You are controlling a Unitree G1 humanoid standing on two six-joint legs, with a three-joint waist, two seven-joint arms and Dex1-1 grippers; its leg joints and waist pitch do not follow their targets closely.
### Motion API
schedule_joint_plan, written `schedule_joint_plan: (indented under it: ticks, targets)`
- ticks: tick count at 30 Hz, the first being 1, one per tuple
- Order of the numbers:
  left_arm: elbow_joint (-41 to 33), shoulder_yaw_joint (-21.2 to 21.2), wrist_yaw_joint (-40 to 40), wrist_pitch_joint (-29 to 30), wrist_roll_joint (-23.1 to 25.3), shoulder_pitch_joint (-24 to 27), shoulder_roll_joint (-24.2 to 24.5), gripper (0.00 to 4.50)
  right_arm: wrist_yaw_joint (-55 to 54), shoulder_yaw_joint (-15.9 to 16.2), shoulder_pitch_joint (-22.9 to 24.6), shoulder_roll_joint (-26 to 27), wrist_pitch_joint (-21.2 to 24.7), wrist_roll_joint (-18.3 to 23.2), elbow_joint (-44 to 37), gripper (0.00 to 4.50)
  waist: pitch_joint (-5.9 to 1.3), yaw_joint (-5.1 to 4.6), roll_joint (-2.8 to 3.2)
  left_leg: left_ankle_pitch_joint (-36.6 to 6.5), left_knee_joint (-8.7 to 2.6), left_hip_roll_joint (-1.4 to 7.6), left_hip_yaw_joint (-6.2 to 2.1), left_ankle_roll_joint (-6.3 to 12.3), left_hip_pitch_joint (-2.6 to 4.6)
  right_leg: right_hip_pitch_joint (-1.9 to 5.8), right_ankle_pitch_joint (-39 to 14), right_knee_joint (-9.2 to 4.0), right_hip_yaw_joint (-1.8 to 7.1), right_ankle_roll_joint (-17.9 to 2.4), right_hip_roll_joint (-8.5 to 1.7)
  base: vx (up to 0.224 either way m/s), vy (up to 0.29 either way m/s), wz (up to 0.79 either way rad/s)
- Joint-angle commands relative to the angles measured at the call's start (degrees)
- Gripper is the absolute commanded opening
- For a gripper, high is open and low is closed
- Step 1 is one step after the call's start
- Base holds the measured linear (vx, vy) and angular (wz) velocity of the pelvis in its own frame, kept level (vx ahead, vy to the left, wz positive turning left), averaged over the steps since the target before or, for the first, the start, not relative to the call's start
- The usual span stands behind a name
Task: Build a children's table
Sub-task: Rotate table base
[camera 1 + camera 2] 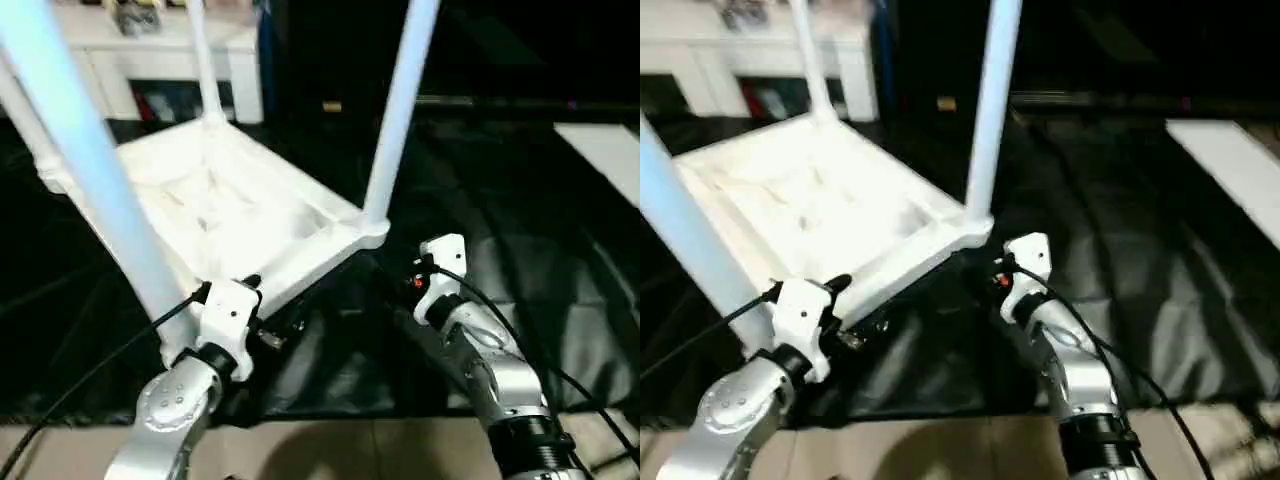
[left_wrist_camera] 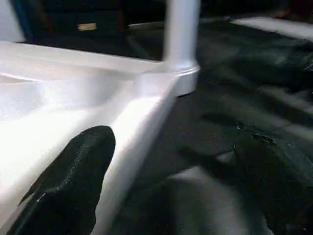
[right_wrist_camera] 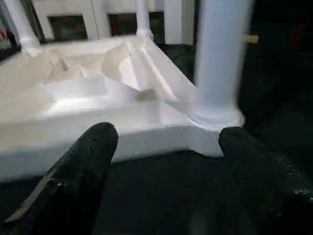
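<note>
White plastic children's table (image 1: 230, 215), rectangular and ribbed on its underside, is seen lying upside down on a big table covered in black cloth (image 1: 560, 260), with its long tapered tubular legs rising from the round corner sockets. One leg (image 1: 400, 110) stands in the near corner socket (image 1: 372, 232) towards the robot's right; another leg (image 1: 85, 150) rises at the near corner towards the left, and a thinner-looking far leg (image 1: 205, 65) is seen at the back corner. A fourth leg is partly seen at the far left edge.

The left gripper (image 2: 166, 196) is placed at the near short edge of the tabletop, its black fingers (image 2: 68, 181) spread wide; one finger lies over the white rim and the other is set over the black cloth, so the rim is straddled, but no grasp is made. The right gripper (image 3: 166, 181) is held just short of the near right corner, its black fingers (image 3: 78, 176) likewise parted and grasping nothing, with the socket and its leg seen between and beyond them. Whether either gripper touches the plastic cannot be told.

Behind the black-covered table a white cabinet (image 1: 170, 60) with glass doors is seen. A pale floor strip (image 1: 380, 450) is visible under the silver forearms.
</note>
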Motion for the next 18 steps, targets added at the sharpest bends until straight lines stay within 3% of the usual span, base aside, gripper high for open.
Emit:
schedule_joint_plan:
  ticks: [1, 2, 3, 4, 5, 6, 7, 8, 9, 10, 11, 12, 13, 14, 15, 16, 17, 18]
  targets:
    - [-0.72, 0.59, 1.0, -1.1, 0.6, -0.03, 0.54, 4.44, 0.24, 1.07, 0.08, 0.27, 1.47, -0.68, -2.96, 3.83, -2.82, 2.5, -1.75, -5.25, 0.48, -2.19, -0.38, 3.02, -3.08, 4.0, -33.45, -11.25, 11.54, 23.69, -10.5, -0.002, -0.186, -0.02]
    - [-0.88, 0.43, 1.52, -1.57, 1.59, 0.08, 0.87, 4.44, 0.41, 1.4, 0.16, 0.18, 1.54, -0.81, -3.05, 3.83, -3.03, 2.71, -1.43, -5.46, 1.57, -1.94, -2.48, 4.82, -3.8, 4.91, -28.6, -11.25, 12.97, 18.67, -13.73, -0.017, -0.136, 0.06]
    - [-0.96, 0.3, 1.85, -1.86, 2.24, 0.15, 1.12, 4.44, 0.45, 1.59, 0.22, 0.13, 1.62, -0.94, -3.14, 3.83, -2.75, 2.93, -1.02, -4.93, 1.8, -1.97, -3.25, 4.78, -3.84, 4.79, -26.28, -11.51, 13.08, 14.93, -14.22, -0.036, -0.085, 0.01]
    - [-1.09, 0.6, 1.95, -2.57, 2.04, 0.67, 0.98, 4.44, 0.35, 2.0, 0.29, 0.09, 1.92, -1.18, -3.24, 3.83, -2.04, 3.08, -0.81, -3.38, 1.12, -2.09, -3.72, 4.3, -3.1, 4.27, -23.89, -12.2, 11.53, 7.48, -13.26, -0.036, -0.085, 0.01]
    - [-1.22, 0.83, 1.89, -2.7, 1.69, 0.99, 0.82, 4.44, 0.27, 2.19, 0.31, 0.08, 2.13, -1.24, -3.3, 3.83, -1.85, 3.2, -0.72, -1.91, 0.32, -2.74, -3.23, 4.17, -2.48, 4.15, -23.9, -12.56, 9.88, 5.59, -11.45, -0.038, -0.061, -0.05]
    - [-1.63, 1.22, 0.88, -3.42, 0.33, 1.86, 0.76, 4.44, 0.32, 2.32, 0.34, 0.04, 2.22, -1.19, -3.38, 3.83, -1.55, 3.46, 0.02, -0.14, -1.71, -3.04, -2.23, 4.74, -0.5, 3.02, -26.63, -13.82, 7.47, 2.89, -8.47, 0.0, 0.0, 0.0]
    - [-1.82, 1.39, 0.39, -3.75, -0.27, 2.25, 0.75, 4.44, 0.33, 2.38, 0.35, 0.0, 2.27, -1.13, -3.44, 3.83, -1.68, 3.5, 0.77, -0.21, -3.14, -2.36, -1.77, 5.11, 0.92, 2.5, -27.89, -14.43, 6.12, 1.77, -7.39, 0.0, 0.0, 0.0]
    - [-2.19, 1.53, -0.6, -4.0, -1.21, 3.2, 1.03, 4.44, 0.27, 2.41, 0.37, -0.07, 2.36, -1.01, -3.5, 3.83, -1.41, 2.5, 1.63, -6.55, -6.37, 0.64, -1.91, 4.96, 2.16, 1.94, -27.87, -13.94, 3.42, 2.04, -4.27, 0.0, 0.0, 0.0]
    - [-2.22, 1.53, -0.66, -3.94, -1.29, 3.29, 1.06, 4.44, 0.25, 2.41, 0.38, -0.08, 2.39, -1.0, -3.52, 3.83, -1.57, 1.61, 2.26, -12.19, -7.74, 3.15, -3.02, 4.38, 2.83, 2.25, -25.12, -13.16, 2.96, 1.42, -4.23, -0.025, 0.091, 0.1]
    - [-3.03, 1.48, -2.33, -2.98, -3.13, 5.18, 1.85, 4.44, -0.05, 2.22, 0.52, -0.36, 3.14, -0.66, -3.84, 3.83, -2.38, 0.81, 3.99, -25.08, -11.07, 8.01, -4.11, 2.31, 3.74, 3.42, -10.9, -9.02, 2.52, -1.61, -4.64, -0.025, 0.091, 0.1]
    - [-3.05, 1.48, -2.35, -2.94, -3.15, 5.24, 1.89, 4.44, -0.06, 2.21, 0.53, -0.38, 3.19, -0.66, -3.85, 3.83, -2.32, 0.52, 3.78, -26.33, -11.72, 8.25, -3.78, 1.84, 3.55, 3.46, -6.07, -7.99, 2.74, -2.32, -4.98, -0.005, 0.084, 0.12]
    - [-3.18, 1.5, -2.49, -2.63, -3.28, 5.69, 2.2, 4.44, -0.12, 2.14, 0.55, -0.54, 3.51, -0.65, -3.88, 3.83, -1.76, 0.2, 2.96, -28.42, -11.79, 6.23, -2.27, -0.08, 3.3, 2.97, -4.63, -9.22, 3.6, -3.73, -5.93, -0.004, 0.054, 0.1]
    - [-3.25, 1.54, -3.26, -1.58, -4.19, 6.13, 2.61, 4.44, 0.1, 2.1, 0.61, -0.91, 3.81, -0.67, -3.94, 3.83, -1.17, -0.03, 0.89, -27.73, -9.83, 2.77, -0.12, -1.72, 3.46, 2.66, -18.5, -12.52, 4.44, -3.71, -7.83, -0.004, 0.054, 0.1]
    - [-3.25, 1.54, -3.26, -1.58, -4.19, 6.13, 2.61, 4.44, 0.1, 2.1, 0.61, -0.91, 3.81, -0.67, -3.94, 3.83, -1.07, 0.33, 0.9, -24.17, -8.57, 1.59, 0.26, -1.28, 3.69, 2.8, -26.89, -13.7, 4.62, -2.52, -9.19, 0.0, 0.0, 0.0]
    - [-3.4, 1.67, -4.14, -0.92, -5.3, 6.43, 2.92, 4.44, 0.34, 2.11, 0.63, -1.21, 3.94, -0.63, -4.01, 3.83, -1.13, 0.75, 0.99, -20.07, -7.99, 1.45, 0.33, -0.67, 3.68, 2.99, -32.9, -14.65, 4.84, -1.0, -9.96, 0.01, 0.051, 0.0]
    - [-3.5, 1.75, -5.13, -0.49, -6.51, 6.65, 3.14, 4.44, 0.51, 2.14, 0.64, -1.44, 4.06, -0.6, -4.09, 3.83, -1.34, 0.75, 0.73, -14.27, -8.73, 1.95, 0.2, 0.26, 2.34, 3.9, -34.37, -14.73, 4.58, 1.06, -9.45, 0.01, 0.051, 0.0]
    - [-4.28, 1.88, -7.73, 0.34, -9.0, 7.47, 4.18, 4.44, 1.22, 2.42, 0.52, -2.04, 4.31, -0.7, -4.14, 3.83, -1.65, 0.36, 0.93, -13.6, -9.62, 2.72, -0.1, -0.17, 1.94, 3.91, -29.72, -14.06, 3.68, 1.28, -8.12, 0.0, 0.0, 0.0]
    - [-5.0, 2.02, -8.99, 0.99, -10.32, 8.18, 4.83, 4.44, 1.9, 2.66, 0.49, -2.49, 4.1, -0.83, -4.07, 3.83, -1.67, -0.09, 0.96, -15.89, -10.07, 3.4, -0.39, -0.76, 2.32, 3.53, -25.33, -13.54, 3.57, 0.5, -7.61, 0.0, 0.0, 0.0]
